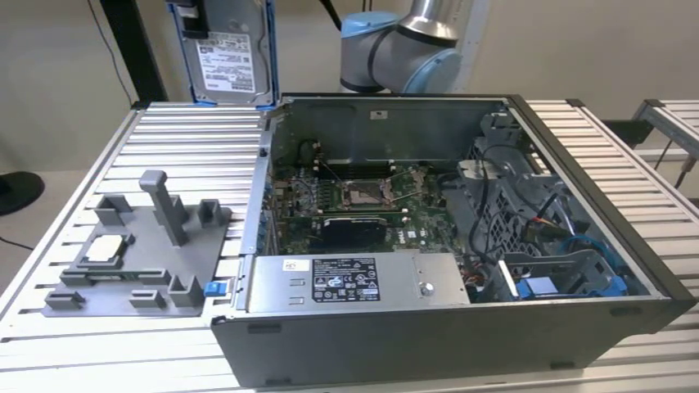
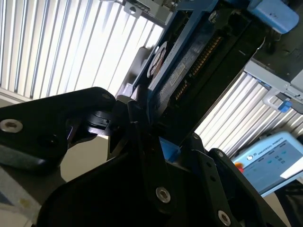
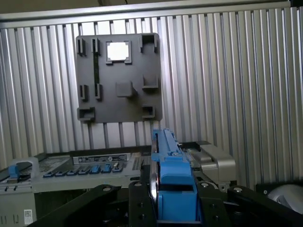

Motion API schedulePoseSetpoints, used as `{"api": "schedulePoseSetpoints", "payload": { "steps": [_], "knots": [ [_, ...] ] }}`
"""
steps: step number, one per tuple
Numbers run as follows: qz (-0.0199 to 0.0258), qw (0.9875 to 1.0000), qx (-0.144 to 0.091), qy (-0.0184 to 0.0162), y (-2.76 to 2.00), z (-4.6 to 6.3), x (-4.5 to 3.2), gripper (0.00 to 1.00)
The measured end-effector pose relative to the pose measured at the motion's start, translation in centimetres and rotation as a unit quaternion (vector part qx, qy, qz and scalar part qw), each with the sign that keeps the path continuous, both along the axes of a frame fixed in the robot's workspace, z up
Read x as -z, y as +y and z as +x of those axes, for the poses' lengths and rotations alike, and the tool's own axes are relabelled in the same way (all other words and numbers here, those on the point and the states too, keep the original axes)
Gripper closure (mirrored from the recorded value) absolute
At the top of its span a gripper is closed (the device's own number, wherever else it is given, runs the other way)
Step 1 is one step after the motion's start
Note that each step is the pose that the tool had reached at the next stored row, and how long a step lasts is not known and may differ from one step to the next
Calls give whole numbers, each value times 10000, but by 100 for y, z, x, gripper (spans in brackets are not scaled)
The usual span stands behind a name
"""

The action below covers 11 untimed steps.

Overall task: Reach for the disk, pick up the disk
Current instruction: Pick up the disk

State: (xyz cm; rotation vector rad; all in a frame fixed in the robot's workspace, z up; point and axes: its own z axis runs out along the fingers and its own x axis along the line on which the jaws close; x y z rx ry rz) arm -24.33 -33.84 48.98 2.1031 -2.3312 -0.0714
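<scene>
The disk (image 1: 232, 59) hangs upright in the air above the table's far edge, at the exterior view's left of the open computer case. Its white label faces the camera and a blue bracket runs along its edges. My gripper (image 1: 196, 20) is shut on its upper part. In the first wrist view the disk (image 3: 171, 177) shows edge-on, with its blue bracket clamped between the black fingers (image 3: 142, 205) of the gripper (image 3: 174, 208). The second wrist view shows the disk's underside (image 2: 189, 61) running away from the gripper (image 2: 156, 137).
The open computer case (image 1: 568, 246) fills the middle of the slatted table (image 1: 186, 139), with a labelled grey metal box (image 1: 349, 282) at its front. A grey fixture plate (image 1: 131, 254) holding a small white-silver chip (image 1: 107, 248) lies at the exterior view's left.
</scene>
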Motion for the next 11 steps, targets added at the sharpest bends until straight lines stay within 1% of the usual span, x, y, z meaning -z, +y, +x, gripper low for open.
{"api": "schedulePoseSetpoints", "payload": {
  "steps": [4,11],
  "knots": [
    [0,10000,-3,-8,0,77,10,100],
    [-1,10000,-7,-13,0,244,29,100]
  ]
}}
